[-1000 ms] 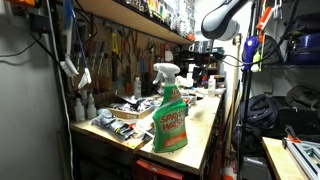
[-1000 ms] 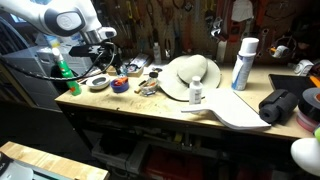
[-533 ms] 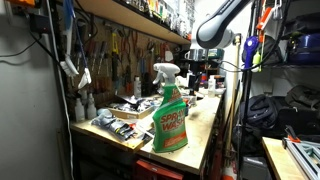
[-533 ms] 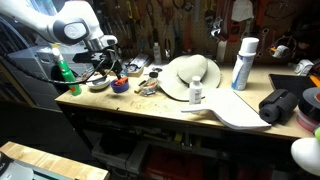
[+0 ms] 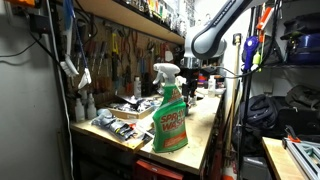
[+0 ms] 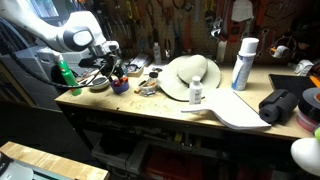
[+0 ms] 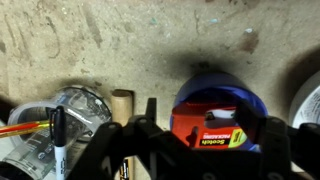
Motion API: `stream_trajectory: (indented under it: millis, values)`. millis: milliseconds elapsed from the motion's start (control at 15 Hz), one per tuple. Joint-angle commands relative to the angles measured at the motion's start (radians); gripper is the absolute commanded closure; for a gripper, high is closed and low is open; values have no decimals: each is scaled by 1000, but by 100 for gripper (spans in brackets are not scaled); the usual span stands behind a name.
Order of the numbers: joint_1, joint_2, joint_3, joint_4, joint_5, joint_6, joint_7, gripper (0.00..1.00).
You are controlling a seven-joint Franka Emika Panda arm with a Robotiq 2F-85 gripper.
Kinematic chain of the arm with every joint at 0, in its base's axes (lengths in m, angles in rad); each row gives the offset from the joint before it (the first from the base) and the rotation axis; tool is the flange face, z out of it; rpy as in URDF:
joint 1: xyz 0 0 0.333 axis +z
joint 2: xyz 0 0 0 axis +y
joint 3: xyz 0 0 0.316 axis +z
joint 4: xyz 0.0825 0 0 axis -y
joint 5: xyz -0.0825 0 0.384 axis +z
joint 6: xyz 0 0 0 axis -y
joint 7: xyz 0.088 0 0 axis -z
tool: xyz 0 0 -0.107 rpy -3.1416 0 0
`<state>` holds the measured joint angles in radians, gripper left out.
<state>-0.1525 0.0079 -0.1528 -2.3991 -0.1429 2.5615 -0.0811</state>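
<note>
My gripper [image 7: 205,108] is open and comes in from the bottom of the wrist view. Its two black fingers [image 7: 149,112] stand on either side of a blue bowl [image 7: 215,85]. A red Scotch tape package [image 7: 205,128] lies in the bowl, between the fingers but not gripped. In an exterior view the gripper [image 6: 117,70] hangs just above the blue bowl [image 6: 120,86] at the bench's left end. In an exterior view the gripper [image 5: 190,70] is low over the far end of the bench; the bowl is hidden there.
A clear jar [image 7: 78,108], a black marker [image 7: 58,140] and a wooden dowel [image 7: 122,100] lie left of the bowl. On the bench stand a green spray bottle [image 6: 63,73], a white hat [image 6: 190,75], a white can [image 6: 243,62] and a small bottle [image 6: 196,92].
The arm has swung across and come down toward the blue bowl; the gripper is lower and closer to it than a second ago. The objects on the bench have not moved.
</note>
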Motion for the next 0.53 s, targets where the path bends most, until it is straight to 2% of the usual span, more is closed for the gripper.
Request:
stream_trajectory:
  millis: [0, 200, 333, 400, 467]
  values:
    - [-4, 60, -10, 52, -72, 10, 80, 19]
    - [2, 88, -10, 75, -67, -3, 87, 29]
    - [5, 101, -7, 85, -55, -8, 78, 40]
    - [6, 105, -7, 88, -53, -9, 75, 58]
    - [6, 106, -6, 90, -47, -11, 69, 64]
